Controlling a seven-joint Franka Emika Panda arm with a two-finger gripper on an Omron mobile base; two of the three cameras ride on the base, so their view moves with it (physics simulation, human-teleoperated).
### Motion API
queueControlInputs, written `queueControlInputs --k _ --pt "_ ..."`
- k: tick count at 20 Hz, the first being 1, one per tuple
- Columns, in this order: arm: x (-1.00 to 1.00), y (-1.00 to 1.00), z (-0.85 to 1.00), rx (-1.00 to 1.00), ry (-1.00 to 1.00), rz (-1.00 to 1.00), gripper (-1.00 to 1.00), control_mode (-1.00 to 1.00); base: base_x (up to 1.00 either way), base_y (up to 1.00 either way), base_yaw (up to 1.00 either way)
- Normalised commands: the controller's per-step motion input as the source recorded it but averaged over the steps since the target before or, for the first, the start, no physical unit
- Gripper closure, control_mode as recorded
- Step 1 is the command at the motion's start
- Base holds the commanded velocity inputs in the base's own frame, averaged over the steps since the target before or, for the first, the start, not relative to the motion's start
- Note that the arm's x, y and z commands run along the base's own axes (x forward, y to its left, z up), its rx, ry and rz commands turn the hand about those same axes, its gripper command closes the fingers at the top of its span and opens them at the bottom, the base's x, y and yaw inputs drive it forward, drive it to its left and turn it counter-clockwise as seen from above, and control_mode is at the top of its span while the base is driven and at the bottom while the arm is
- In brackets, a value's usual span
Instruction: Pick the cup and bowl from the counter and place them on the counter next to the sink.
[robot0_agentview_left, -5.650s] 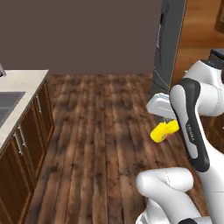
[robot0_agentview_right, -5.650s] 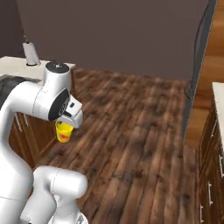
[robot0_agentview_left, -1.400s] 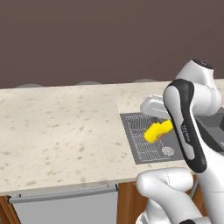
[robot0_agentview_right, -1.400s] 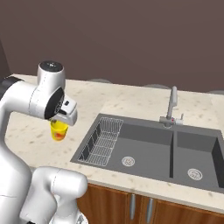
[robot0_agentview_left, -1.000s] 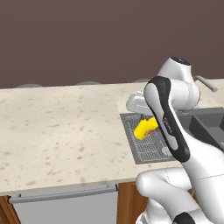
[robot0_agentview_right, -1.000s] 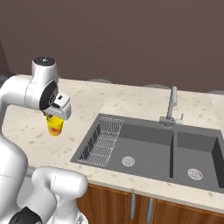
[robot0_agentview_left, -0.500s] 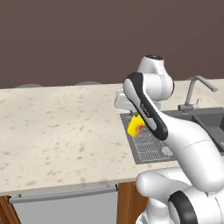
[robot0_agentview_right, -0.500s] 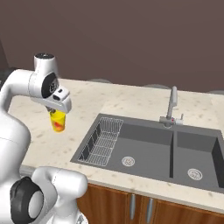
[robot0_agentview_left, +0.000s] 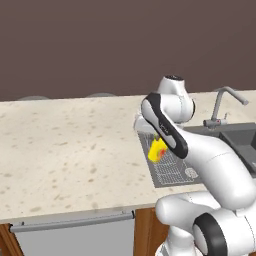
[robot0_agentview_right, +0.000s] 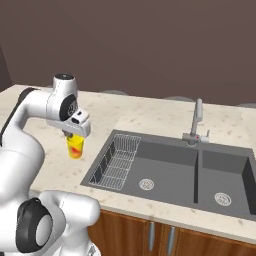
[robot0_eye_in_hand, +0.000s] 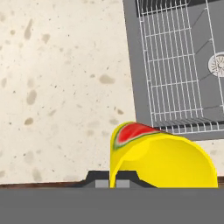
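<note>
Right base view: my fingers (robot0_agentview_right: 75, 138) clamp the yellow cup (robot0_agentview_right: 75, 145) above the table (robot0_agentview_right: 45, 165), beside the sink (robot0_agentview_right: 200, 172), for placing.

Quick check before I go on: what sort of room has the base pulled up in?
A kitchen, rendered rather than real. A beige speckled counter holds a dark double-basin sink with a faucet and a wire rack, above wooden cabinet fronts. The gripper holds a yellow cup over the counter.
</note>
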Motion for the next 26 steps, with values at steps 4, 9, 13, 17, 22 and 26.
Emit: queueControlInputs --k 4,9,13,17,22,26 --pt "0.00 -0.04 -0.47 0.00 -0.02 0.00 1.00 -1.00 0.00 0.00 0.00" --pt "0.01 0.05 -0.26 0.00 -0.04 0.00 1.00 -1.00 0.00 0.00 0.00" --pt "0.13 0.14 -0.18 0.00 -0.01 0.00 1.00 -1.00 0.00 0.00 0.00" --pt "0.20 0.16 -0.12 0.00 0.00 0.00 1.00 -1.00 0.00 0.00 0.00" --pt "0.27 0.19 -0.26 0.00 0.00 0.00 1.00 -1.00 0.00 0.00 0.00" --pt "0.27 0.16 -0.30 0.00 0.00 0.00 1.00 -1.00 0.00 0.00 0.00"
